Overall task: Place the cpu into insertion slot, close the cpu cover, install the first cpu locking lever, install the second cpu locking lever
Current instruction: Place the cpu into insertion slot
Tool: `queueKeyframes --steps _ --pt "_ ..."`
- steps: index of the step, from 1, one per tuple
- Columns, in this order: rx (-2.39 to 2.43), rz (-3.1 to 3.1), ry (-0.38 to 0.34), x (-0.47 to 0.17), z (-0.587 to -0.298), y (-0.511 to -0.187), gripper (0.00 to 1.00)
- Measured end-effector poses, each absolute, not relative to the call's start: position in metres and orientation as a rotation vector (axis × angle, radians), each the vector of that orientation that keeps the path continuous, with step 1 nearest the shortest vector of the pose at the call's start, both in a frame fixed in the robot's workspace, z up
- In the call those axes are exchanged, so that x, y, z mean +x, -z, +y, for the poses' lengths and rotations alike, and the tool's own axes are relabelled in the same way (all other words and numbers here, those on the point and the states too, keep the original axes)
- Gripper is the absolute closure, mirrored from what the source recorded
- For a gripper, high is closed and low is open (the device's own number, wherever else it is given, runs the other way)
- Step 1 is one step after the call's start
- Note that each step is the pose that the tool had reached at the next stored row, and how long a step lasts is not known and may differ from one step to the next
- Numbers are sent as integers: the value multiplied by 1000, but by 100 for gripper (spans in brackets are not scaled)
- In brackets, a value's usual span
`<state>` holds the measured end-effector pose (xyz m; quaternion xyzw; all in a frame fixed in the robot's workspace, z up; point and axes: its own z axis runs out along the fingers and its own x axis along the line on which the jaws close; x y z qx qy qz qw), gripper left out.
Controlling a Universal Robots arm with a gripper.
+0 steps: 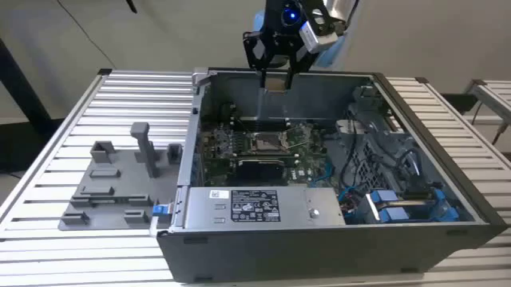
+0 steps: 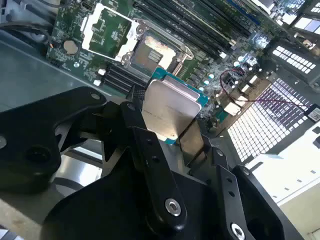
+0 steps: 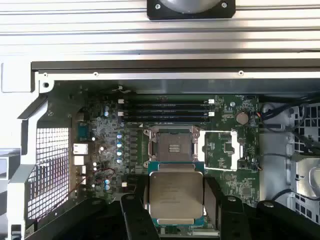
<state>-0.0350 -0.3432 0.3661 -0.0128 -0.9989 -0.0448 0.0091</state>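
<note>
Gripper (image 1: 276,76) is clamped on one cpu (image 3: 176,195), hanging over the open case (image 1: 319,254), not in the slot (image 3: 173,148) yet. One slot, one cover (image 3: 220,132) flipped open beside it. Case sits on a slatted metal table (image 1: 64,119), plain pale wall (image 1: 160,30) behind.

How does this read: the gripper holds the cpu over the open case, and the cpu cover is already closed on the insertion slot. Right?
Not quite. The cpu cover is open, not closed: the first wrist view shows it flipped open beside the bare insertion slot. The gripper does hold the cpu over the open case.
</note>
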Motion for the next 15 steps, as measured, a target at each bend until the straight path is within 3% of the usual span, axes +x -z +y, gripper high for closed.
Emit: queueKeyframes --steps 15 --pt "-40 -3120 140 -35 -340 -366 46"
